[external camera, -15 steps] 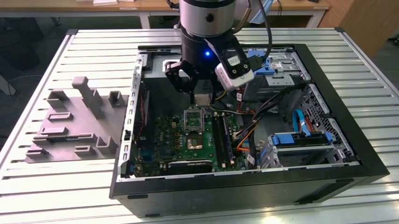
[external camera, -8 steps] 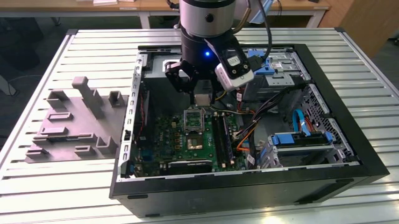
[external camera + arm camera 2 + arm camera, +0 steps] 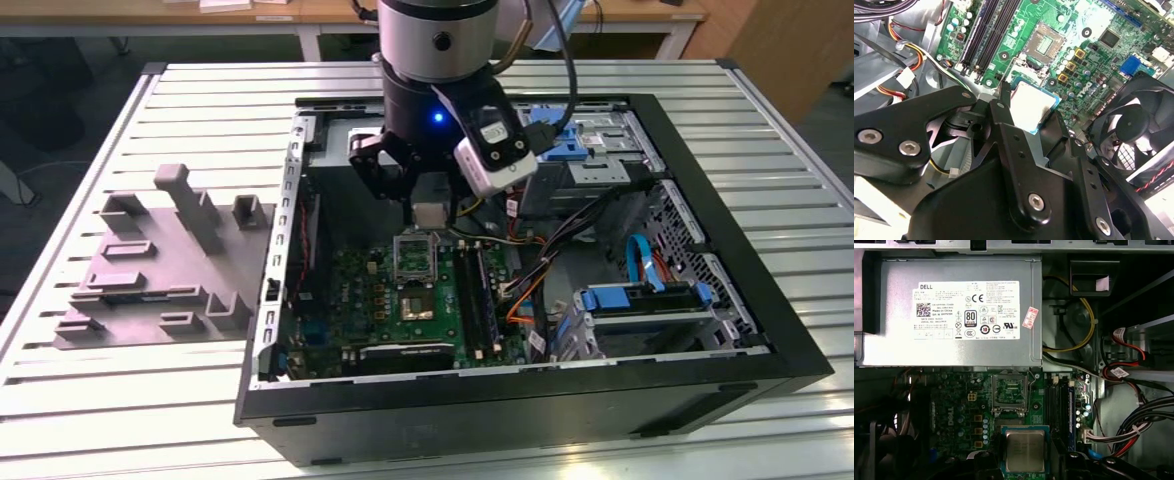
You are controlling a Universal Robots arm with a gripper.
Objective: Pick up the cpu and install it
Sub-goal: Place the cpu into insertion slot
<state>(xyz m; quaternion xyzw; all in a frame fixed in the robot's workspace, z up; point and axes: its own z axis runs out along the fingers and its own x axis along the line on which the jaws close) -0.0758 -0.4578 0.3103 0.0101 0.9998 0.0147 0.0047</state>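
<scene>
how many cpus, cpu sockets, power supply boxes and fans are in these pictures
cpu: 1
cpu socket: 1
power supply box: 1
fan: 1
total: 4

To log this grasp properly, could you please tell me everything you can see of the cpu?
The cpu is a small, thin square chip: a pale silvery metal top on a blue-green board whose edge rims it. In both wrist views it lies flat, top toward the cameras, clamped at two opposite edges between the black fingers of the hand, held above the motherboard, apart from the open, empty socket.
</scene>
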